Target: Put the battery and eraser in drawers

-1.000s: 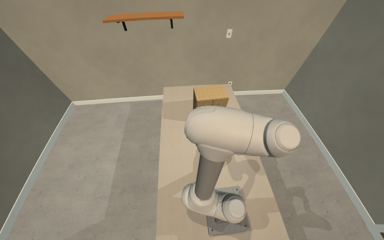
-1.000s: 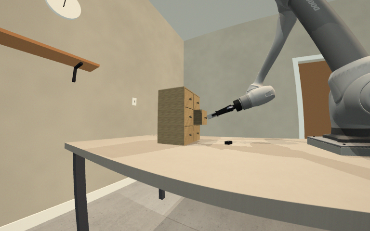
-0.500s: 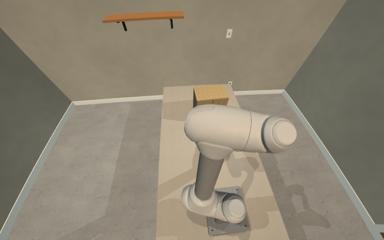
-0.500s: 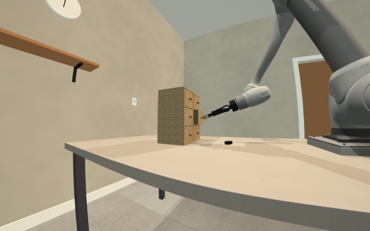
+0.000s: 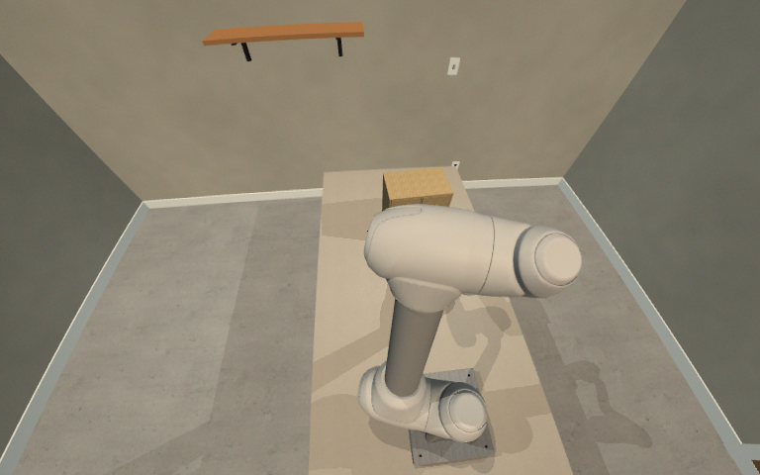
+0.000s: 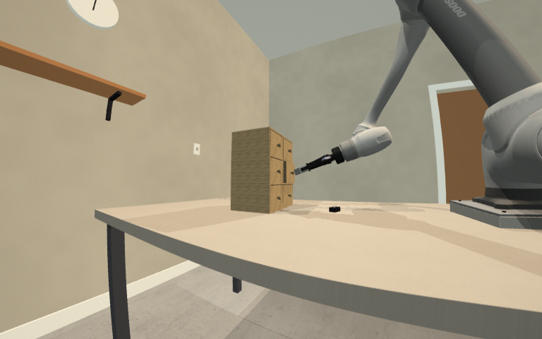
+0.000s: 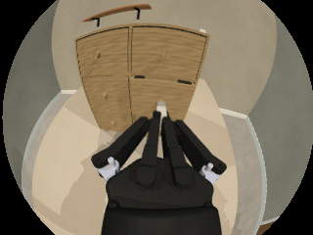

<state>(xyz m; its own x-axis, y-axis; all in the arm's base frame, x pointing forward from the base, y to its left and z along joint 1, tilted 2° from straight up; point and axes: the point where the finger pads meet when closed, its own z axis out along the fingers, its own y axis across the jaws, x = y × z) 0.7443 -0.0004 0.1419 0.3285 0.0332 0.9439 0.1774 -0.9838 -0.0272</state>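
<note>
The small wooden chest (image 5: 417, 183) (image 6: 250, 171) (image 7: 105, 49) stands upright at the far end of the table. Its right middle drawer (image 6: 290, 167) (image 7: 152, 91) sticks out a little, with narrow dark gaps above its front in the wrist view. The right top drawer (image 6: 287, 144) (image 7: 152, 44) and the other drawers look flush. My gripper (image 6: 298, 171) (image 7: 160, 107) is shut and empty, its fingertips at the right middle drawer's front, touching it or nearly so. The arm hides it in the top view. The AA battery and the eraser are not visible; the drawers' insides are hidden.
A small black object (image 6: 334, 209) lies on the table (image 6: 308, 251) in front of the chest, toward the robot base (image 5: 451, 452) (image 6: 530, 220). A wall shelf (image 5: 290, 32) (image 6: 47, 67) (image 7: 117, 12) hangs above and to the left of the chest.
</note>
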